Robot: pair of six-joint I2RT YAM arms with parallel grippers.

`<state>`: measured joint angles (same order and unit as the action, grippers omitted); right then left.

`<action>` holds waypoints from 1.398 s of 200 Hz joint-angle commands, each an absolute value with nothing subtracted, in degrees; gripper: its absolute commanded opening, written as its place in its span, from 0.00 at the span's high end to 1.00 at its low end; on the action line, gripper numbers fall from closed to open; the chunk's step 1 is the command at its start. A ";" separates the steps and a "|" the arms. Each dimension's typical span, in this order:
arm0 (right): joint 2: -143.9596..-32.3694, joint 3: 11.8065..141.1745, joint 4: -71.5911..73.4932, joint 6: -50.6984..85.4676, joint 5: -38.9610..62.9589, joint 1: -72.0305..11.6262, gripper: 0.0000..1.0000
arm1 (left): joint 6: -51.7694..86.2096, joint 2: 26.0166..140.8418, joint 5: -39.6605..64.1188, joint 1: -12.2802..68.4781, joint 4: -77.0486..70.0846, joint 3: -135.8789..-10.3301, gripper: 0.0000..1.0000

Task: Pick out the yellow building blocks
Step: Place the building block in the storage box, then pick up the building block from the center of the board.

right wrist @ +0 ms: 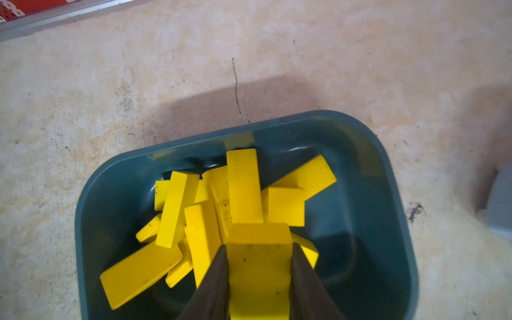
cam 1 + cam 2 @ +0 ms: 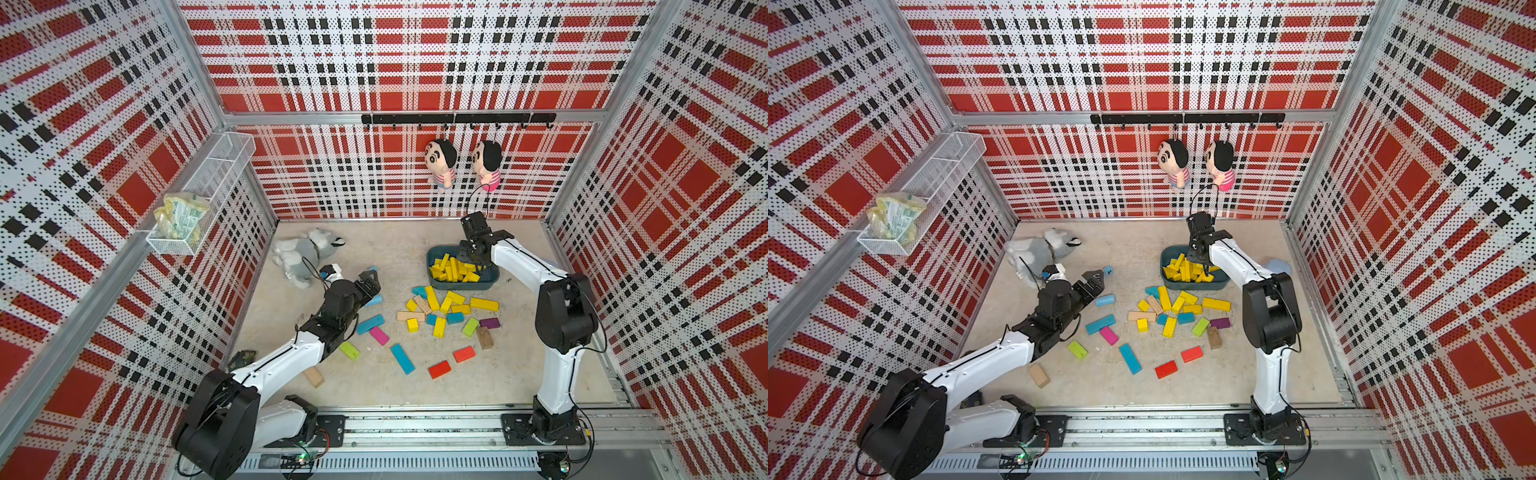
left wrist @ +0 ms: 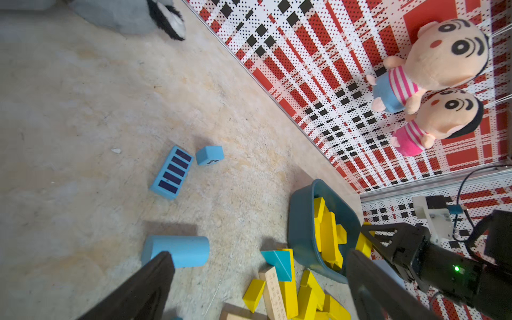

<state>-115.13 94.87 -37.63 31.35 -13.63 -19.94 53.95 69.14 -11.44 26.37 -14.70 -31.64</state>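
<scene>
1. In both top views, the right gripper (image 2: 475, 262) points down into a teal bin (image 2: 432, 254). Its arm rises from its base and bends over the bin's rim. Its tips are lost among the blocks there, so the grip is hard to read from above. Yellow building blocks (image 2: 451, 269) lie heaped in the bin at mixed angles. More yellow ones (image 2: 483, 304) lie on the floor just beside the bin, on its side toward the arm bases, mixed with other colours. The left gripper (image 2: 372, 279) hangs well apart from the bin on a low, outstretched arm.

2. In the left wrist view, the left gripper's two dark fingers (image 3: 155, 279) stand wide apart with nothing between them. Their roots are cut off by the frame. One finger hides part of a light blue cylinder (image 3: 180, 249). The bin (image 3: 299, 221) sits beyond the fingers.

3. In the right wrist view, the right gripper (image 1: 259, 249) is clamped on one yellow block (image 1: 259, 266) above the bin's heap. The block's long axis runs along the fingers, with its free end toward the heap. Its near end is cut off by the frame.
</scene>
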 commanded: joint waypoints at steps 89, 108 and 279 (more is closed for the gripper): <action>-119.54 100.09 -40.96 29.66 -10.78 -20.77 0.48 | 51.94 71.94 -9.57 25.78 -14.82 -31.82 0.01; -116.49 99.81 -42.99 28.70 -11.50 -20.82 0.47 | 51.54 75.04 -9.23 27.05 -14.85 -33.86 0.00; -76.62 55.56 -35.37 33.27 -11.46 -21.14 0.46 | 59.51 94.37 -16.21 51.44 13.38 -51.70 0.11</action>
